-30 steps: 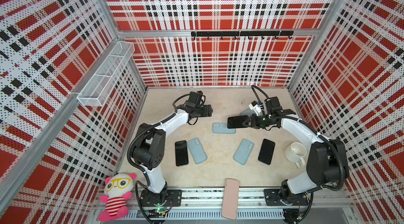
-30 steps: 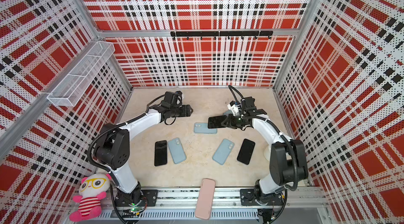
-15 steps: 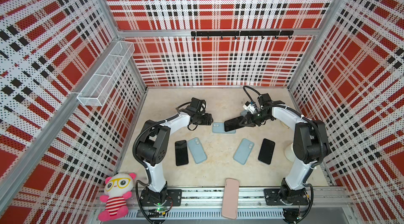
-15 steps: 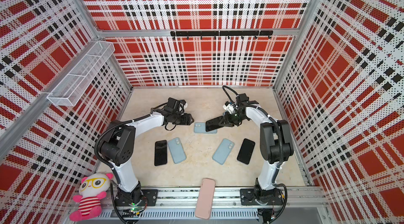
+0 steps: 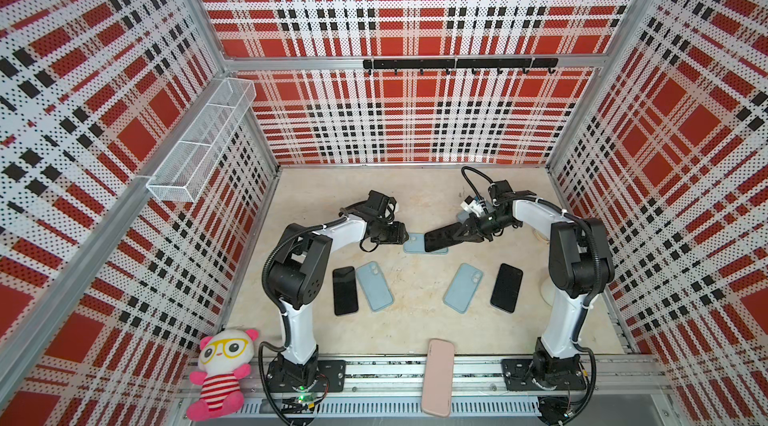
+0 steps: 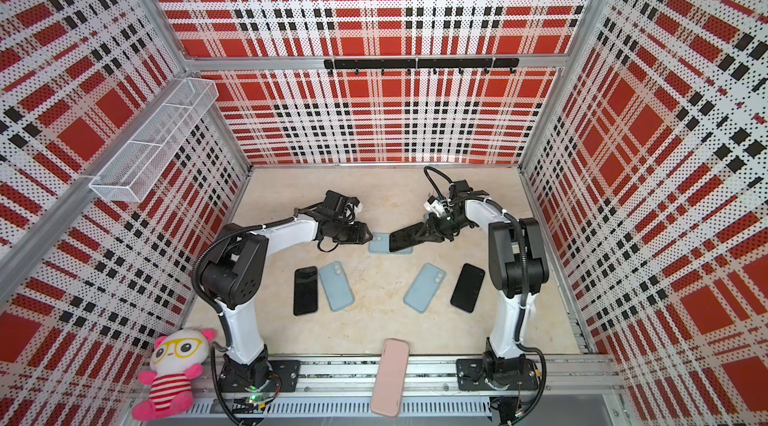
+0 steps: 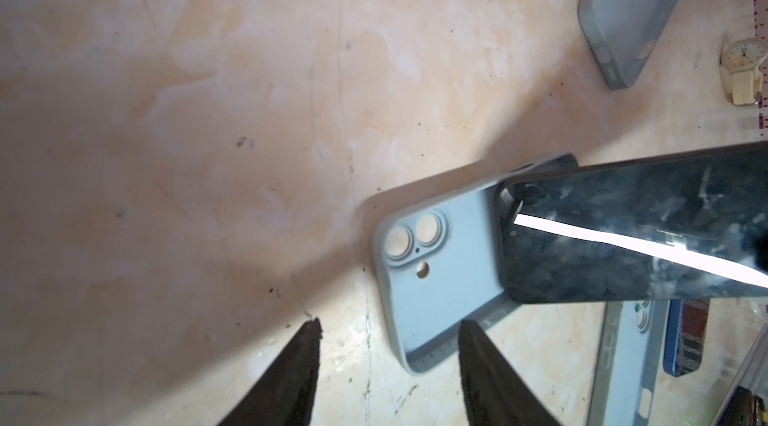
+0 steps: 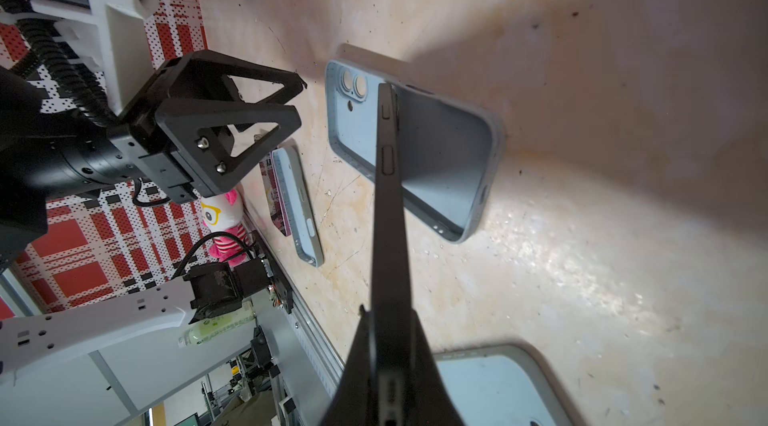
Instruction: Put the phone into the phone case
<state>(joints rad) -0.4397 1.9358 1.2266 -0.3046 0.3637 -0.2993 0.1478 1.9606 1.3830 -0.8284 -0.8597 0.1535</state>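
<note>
My right gripper (image 8: 390,320) is clamped across the flat faces of the phone (image 5: 440,239) at one end. The phone hangs tilted, its gripped end high and its free end down inside the case (image 7: 440,278), roughly midway along it. I cannot tell whether that end touches the floor of the case. The case lies open side up on the table (image 5: 395,320), camera cut-outs towards my left gripper (image 7: 390,323). That gripper's fingers (image 7: 291,374) stand apart at the case's camera end. One tip is by the case wall, the other over bare table, and they grip nothing.

I judge the phone stiff, fairly weighty and glossy, so it could slip or pivot in an end grip like this one. The case looks soft, light and rubbery. It will likely skid or buckle when pushed, so I would pinch its wall at the camera end to brace it. I would seat the phone's low end first, then press the raised end flat.
</note>
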